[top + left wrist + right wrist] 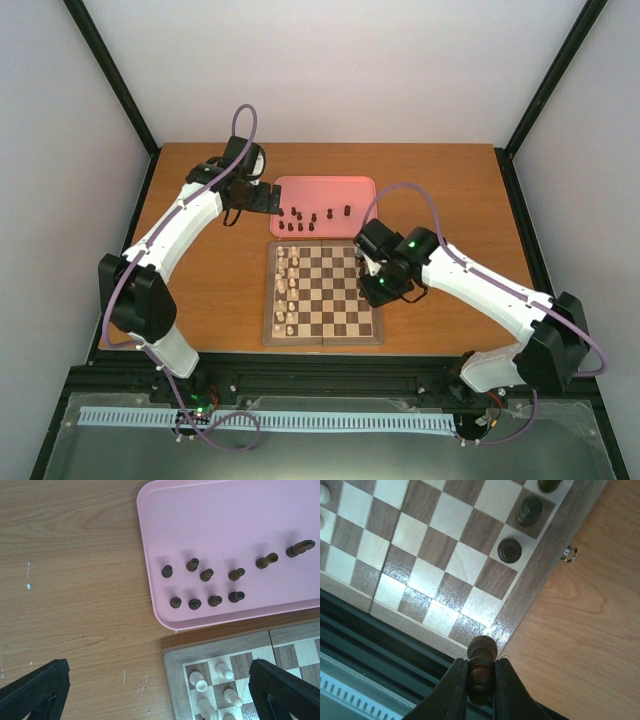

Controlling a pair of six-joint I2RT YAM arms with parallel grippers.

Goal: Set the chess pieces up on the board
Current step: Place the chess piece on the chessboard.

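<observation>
As the board (320, 341) is lying mid-table with the pink tray (325, 188) just behind it, your left arm is stretching toward the tray's near-left corner, left claw (159, 666) gaping wide. Your right arm is bending over the board's right edge, right claw (481, 680) pinching one dark piece (482, 652), and ten chess pieces (206, 575) are standing on the tray.

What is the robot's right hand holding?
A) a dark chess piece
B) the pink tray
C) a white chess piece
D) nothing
A: in the right wrist view, the right gripper is pinched shut on a dark chess piece, whose round top pokes out between the fingers.
</observation>
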